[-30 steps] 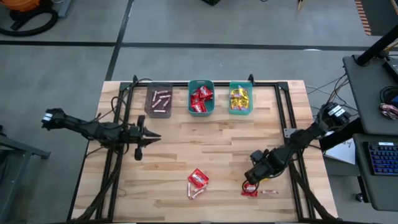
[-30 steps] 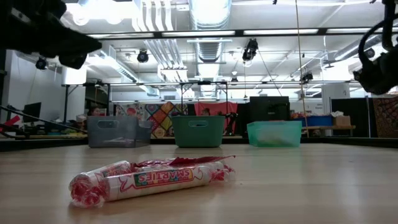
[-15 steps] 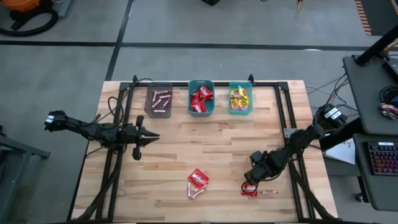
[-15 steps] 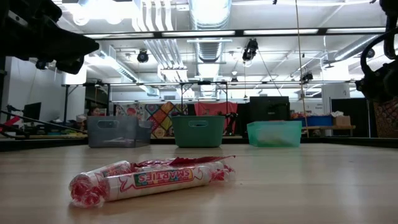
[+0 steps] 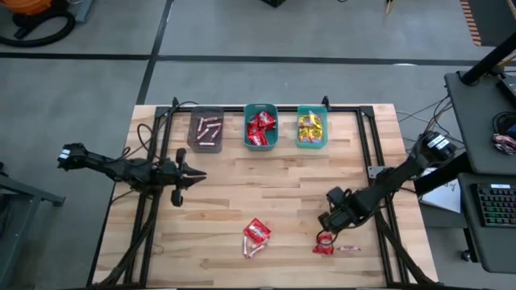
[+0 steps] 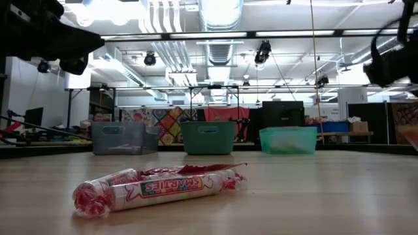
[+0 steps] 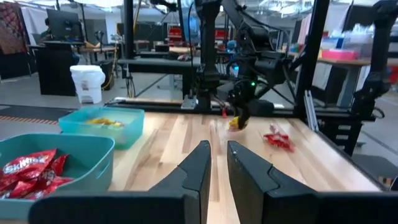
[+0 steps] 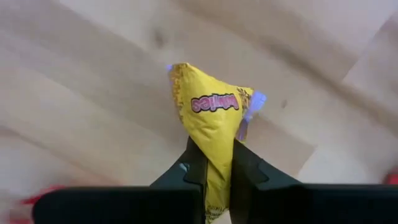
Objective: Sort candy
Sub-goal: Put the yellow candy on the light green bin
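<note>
Right gripper (image 8: 211,163) just snapped its jaws closed on a yellow packet (image 8: 210,118). A sec ago they were wide open, low over the candy at the table's near right, so imo that's the pick done and the carry comes next. In the high view the gripper (image 5: 326,234) has shifted a bit, right over the red packet (image 5: 323,247) that's lying on the table (image 5: 282,193), w/ a thin stick piece (image 5: 348,248) just beside it.

Orientation: the yellow packet is pinched at one end and its long axis runs straight out from the jaws, free end pointing away from the wrist, printed side facing the wrist cam. It looks clear of the wood, but can't tell by how much.

Left gripper (image 7: 216,163) waits over the table's left-middle, jaws nearly closed, nothing in them, same as before.

Bins along the far edge: grey bin (image 5: 205,130) w/ sticks, middle teal bin (image 5: 260,127) w/ reds, right teal bin (image 5: 311,127) w/ yellows, so I'd guess that last one is the target. Another red packet (image 5: 255,231) and two candy rolls (image 6: 160,188) are unsorted at the near middle.
</note>
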